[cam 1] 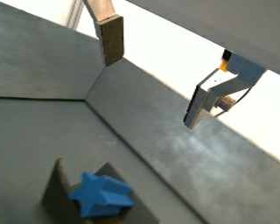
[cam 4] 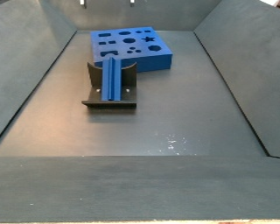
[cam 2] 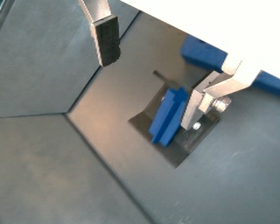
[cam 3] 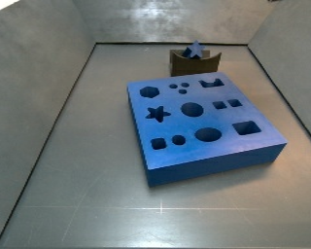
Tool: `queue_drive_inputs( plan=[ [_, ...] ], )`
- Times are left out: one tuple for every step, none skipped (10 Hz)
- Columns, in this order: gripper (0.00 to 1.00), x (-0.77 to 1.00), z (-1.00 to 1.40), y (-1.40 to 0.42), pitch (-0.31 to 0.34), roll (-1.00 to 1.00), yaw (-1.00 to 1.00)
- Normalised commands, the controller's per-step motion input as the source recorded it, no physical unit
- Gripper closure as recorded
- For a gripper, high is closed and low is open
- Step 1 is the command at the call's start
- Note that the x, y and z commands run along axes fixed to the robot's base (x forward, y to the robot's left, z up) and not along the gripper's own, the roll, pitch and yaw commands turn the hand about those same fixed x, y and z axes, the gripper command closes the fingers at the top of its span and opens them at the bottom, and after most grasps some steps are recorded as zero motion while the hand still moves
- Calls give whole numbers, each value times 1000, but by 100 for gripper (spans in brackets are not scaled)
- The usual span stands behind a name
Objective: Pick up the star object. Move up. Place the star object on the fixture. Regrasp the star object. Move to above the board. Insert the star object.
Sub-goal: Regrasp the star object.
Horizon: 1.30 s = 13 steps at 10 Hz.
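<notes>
We saw the star object (cam 4: 111, 77) lying in the fixture (cam 4: 94, 103) — the board (cam 4: 154, 54) stood just behind it in that side view. The claw (cam 2: 154, 63) hung above the fixture, fingers apart — nothing between them.

hand (cam 2: 154, 74) open above star object (cam 2: 170, 115) | fixture (cam 4: 111, 87) unobstructed | board (cam 4: 136, 48) apart
</notes>
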Motion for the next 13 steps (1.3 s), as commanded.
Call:
queue_drive_inputs(
  plan=[
    [0,99,-23,-46,118,854,85],
    [0,99,-22,-48,124,668,100],
    [0,100,-25,-50,122,425,123],
    [0,100,-16,-38,114,275,138],
    [0,36,-1000,74,162,179,72],
    [0,35,-1000,74,146,169,77],
    [0,49,-1000,63,102,146,123],
    [0,58,-1000,59,78,118,144],
    [0,68,-1000,55,50,99,153],
    [0,80,-1000,47,8,86,153],
    [0,87,-1000,45,-12,81,148],
    [0,99,-1000,40,-51,77,129],
    [0,106,-1000,35,-75,76,112]
  ],
)
